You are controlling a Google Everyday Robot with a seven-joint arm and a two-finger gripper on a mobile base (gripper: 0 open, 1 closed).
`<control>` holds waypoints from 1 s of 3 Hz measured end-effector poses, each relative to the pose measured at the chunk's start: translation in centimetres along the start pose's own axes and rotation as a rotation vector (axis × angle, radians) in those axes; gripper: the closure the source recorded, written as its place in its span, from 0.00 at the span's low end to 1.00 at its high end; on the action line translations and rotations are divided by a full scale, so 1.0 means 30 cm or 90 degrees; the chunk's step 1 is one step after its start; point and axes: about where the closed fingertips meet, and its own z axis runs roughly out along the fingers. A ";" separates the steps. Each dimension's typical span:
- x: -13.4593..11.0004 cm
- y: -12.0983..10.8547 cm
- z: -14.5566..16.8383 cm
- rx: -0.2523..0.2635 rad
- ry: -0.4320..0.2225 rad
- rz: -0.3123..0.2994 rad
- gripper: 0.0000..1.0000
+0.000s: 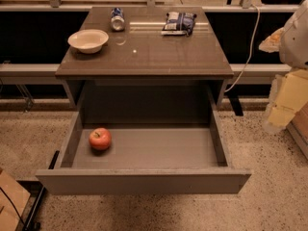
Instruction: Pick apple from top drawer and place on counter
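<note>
Hanging at the right edge of the view, the gripper (pixel 283 107) is cut off by the frame and shows only as pale yellowish pieces below a white rounded arm part (pixel 294 32). Whether it is wide or narrow cannot be told, and it holds nothing that can be seen. It is well apart from the cabinet, out beyond the drawer's right side.

The cavity behind the pulled-out top drawer (pixel 144 181) is dark, and its back is hard to make out. A flat brown shape (pixel 8 201) at the lower left is cut by the frame.

Counted: 1 apple (pixel 100 139), 1 white bowl (pixel 88 40), 1 can (pixel 117 19), 1 snack bag (pixel 178 22) and 1 open drawer.

The apple rests on the drawer's grey bottom in its left part, near the left wall, stem up. On the counter (pixel 159 54) the bowl stands near the left edge, the can sits behind it toward the back, and the bag lies at the back right. All 3 are apart from one another.

The counter is dark brown and glossy, with a light streak reflected near the back. A white cable (pixel 248 47) runs down past its right side. The floor (pixel 269 182) is speckled beige.
</note>
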 end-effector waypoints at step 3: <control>-0.208 0.030 0.210 -0.004 -0.029 -0.019 0.00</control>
